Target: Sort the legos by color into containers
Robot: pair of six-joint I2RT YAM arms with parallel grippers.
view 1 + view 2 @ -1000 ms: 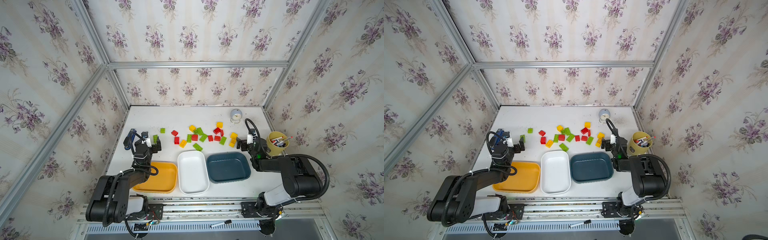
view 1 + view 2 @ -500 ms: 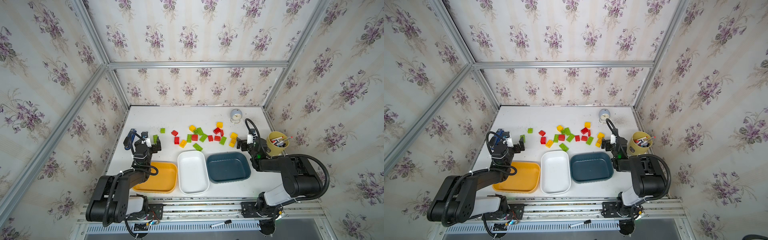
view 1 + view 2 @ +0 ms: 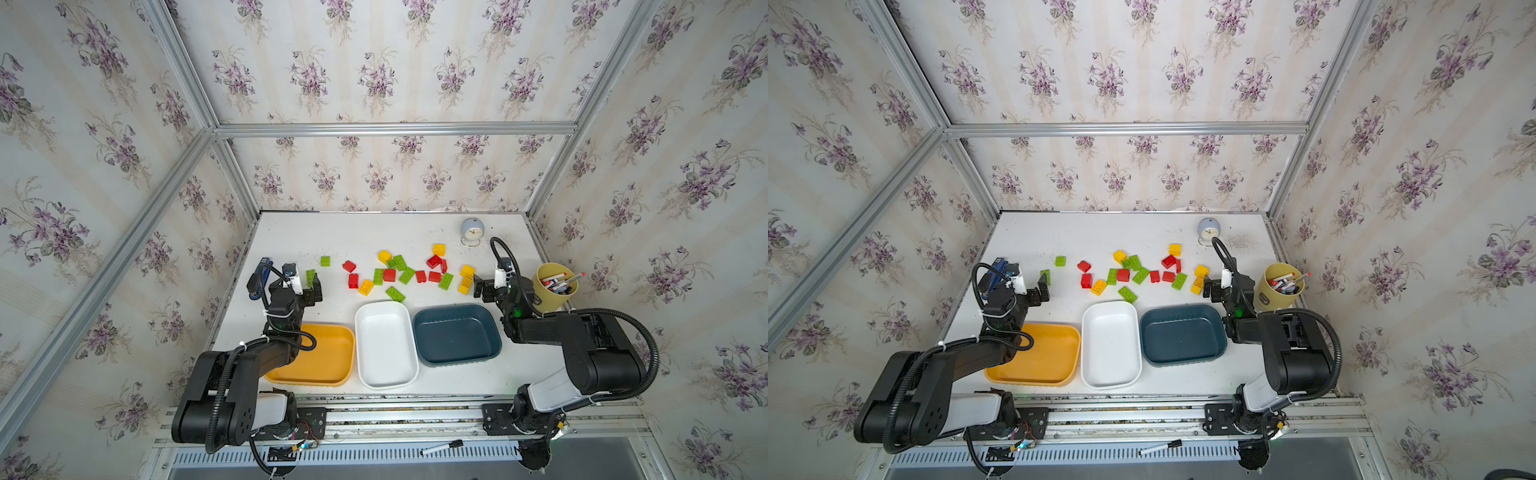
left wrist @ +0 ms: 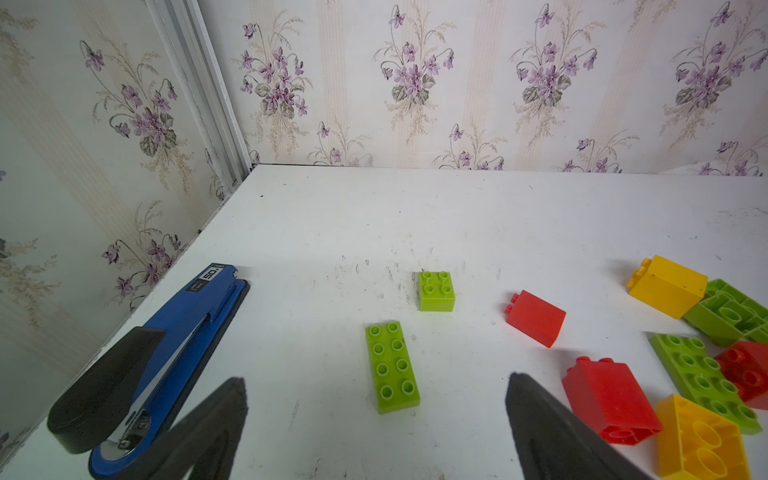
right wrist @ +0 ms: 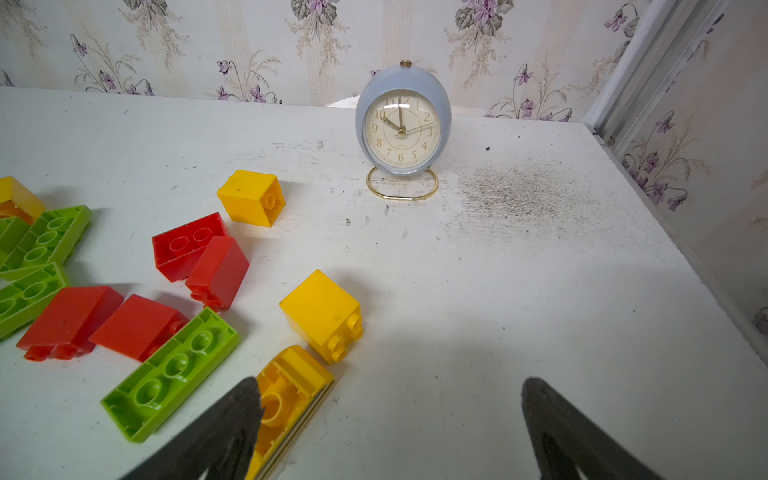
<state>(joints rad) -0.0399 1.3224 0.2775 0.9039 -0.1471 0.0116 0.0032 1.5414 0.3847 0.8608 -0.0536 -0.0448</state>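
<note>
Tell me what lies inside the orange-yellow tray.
No brick shows inside the orange-yellow tray; its visible floor is bare. The left arm covers part of its left side, which cannot be checked.

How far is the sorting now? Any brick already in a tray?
Done: nothing; orange-yellow tray, white tray and teal tray are empty. In hand: nothing; left tool and right tool are open, left facing a green oblong brick. Left: every brick on the table.

Left end of the orange-yellow tray [image 3: 332,353] hidden under the left arm [image 3: 249,361] in both top views, pen cup [image 3: 559,301] partly behind the right arm [image 3: 540,328], clock [image 3: 472,230] face readable only in the right wrist view, yellow oblong brick [image 5: 291,386] partly behind a finger [image 5: 224,428] of the right gripper [image 5: 388,380]
</note>
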